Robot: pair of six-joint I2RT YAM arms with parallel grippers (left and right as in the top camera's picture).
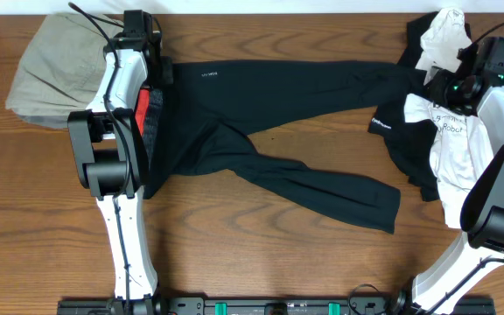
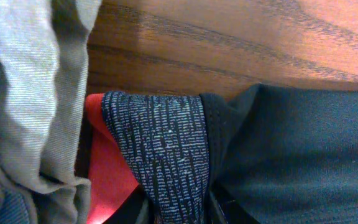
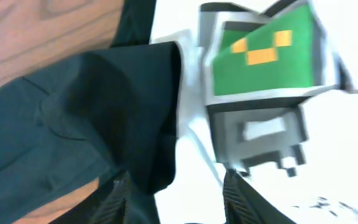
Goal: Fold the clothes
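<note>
The long black pants (image 1: 261, 96) lie spread across the table, waistband at the left and both legs running right. The grey-and-red waistband (image 1: 145, 109) is partly turned over, red inside showing. My left gripper (image 1: 154, 61) is at the waistband's far corner. In the left wrist view its fingers (image 2: 176, 213) are shut on the grey speckled waistband (image 2: 160, 149). My right gripper (image 1: 449, 87) is at the end of the upper leg. In the right wrist view it is open (image 3: 176, 194), with the black cuff (image 3: 148, 112) lying between its fingers on white cloth.
Khaki-tan trousers (image 1: 55, 66) are heaped at the far left, touching the waistband (image 2: 23, 93). A white T-shirt (image 1: 451, 144) with a green and grey pixel print (image 3: 260, 56) lies at the right, beside another black garment (image 1: 401, 131). Bare wood shows along the front.
</note>
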